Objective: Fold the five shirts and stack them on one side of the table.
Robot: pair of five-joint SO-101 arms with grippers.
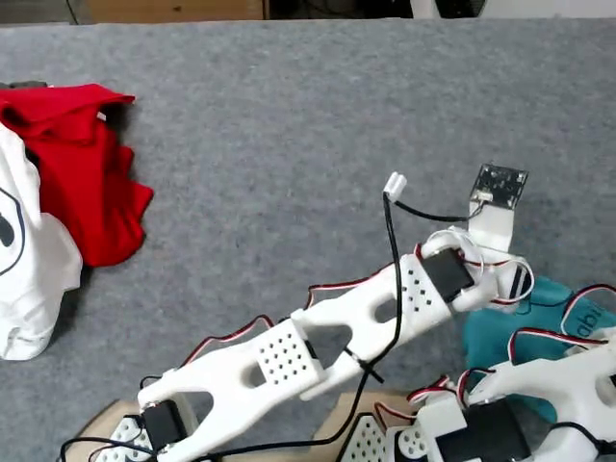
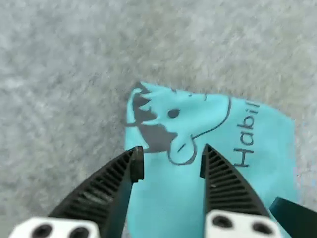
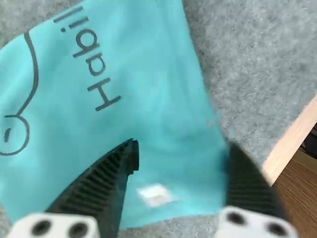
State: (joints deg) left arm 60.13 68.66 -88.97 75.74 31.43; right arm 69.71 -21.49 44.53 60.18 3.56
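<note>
the table wears a grey, fuzzy felt-like cover (image 1: 289,106), matted and a bit mottled. at least four shirts are out on it. one red shirt (image 1: 96,183) lies crumpled at about ten o'clock, soft and creased with a flap turned over along its top. one white shirt (image 1: 29,260) with a dark print is bunched at about eight o'clock, its edge touching the red one. one teal shirt (image 1: 500,332) sits at about four o'clock, smooth knit cloth folded into a rough rectangle, with a dark cartoon face and dark lettering on the upper side.

two white plastic arms, perforated and strung with red and black wires, come up from six o'clock, and both end over the teal shirt (image 2: 218,148).

the left gripper (image 2: 171,163) has its jaws parted by a moderate gap with nothing between them. its black ribbed fingers (image 2: 116,186) sit over the printed face, close to the shirt's edge where the grey cover begins. i cannot tell whether the tips touch the cloth.

the right gripper (image 3: 181,158) is spread wider, also holding nothing. it hangs over the plain part of the teal shirt (image 3: 124,99), with a small white tag (image 3: 153,194) lying between its jaws. beside it a strip of grey cover runs to the pale wooden table edge (image 3: 292,144).
</note>
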